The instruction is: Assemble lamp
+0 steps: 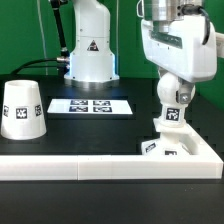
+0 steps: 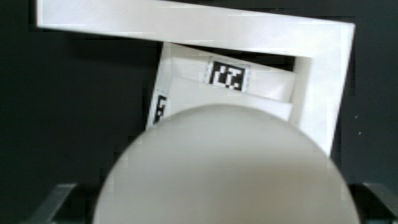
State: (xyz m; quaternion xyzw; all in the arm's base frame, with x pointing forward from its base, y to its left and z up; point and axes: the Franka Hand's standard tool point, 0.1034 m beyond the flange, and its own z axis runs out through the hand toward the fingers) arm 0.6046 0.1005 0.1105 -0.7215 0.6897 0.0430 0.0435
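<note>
One bulb [image 1: 172, 108] upright, neck down, over base [image 1: 168, 148]

My end effector [image 1: 171, 93] sits over the bulb [image 1: 172, 112], which stands on the base [image 1: 165, 146]. The border rail [image 1: 110, 163] walls in the near edge and the corner by the base. The shade [image 1: 22, 109] stands well apart on the exterior view's left. Between them the desk [image 1: 95, 130] is open, with only the flat marker board [image 1: 91, 105] behind.

Even, bright overhead light on my worktop [image 1: 60, 125]; whites nearly blow out, soft shadows, while the bulb [image 2: 222, 165] blurs close to my wrist camera
</note>
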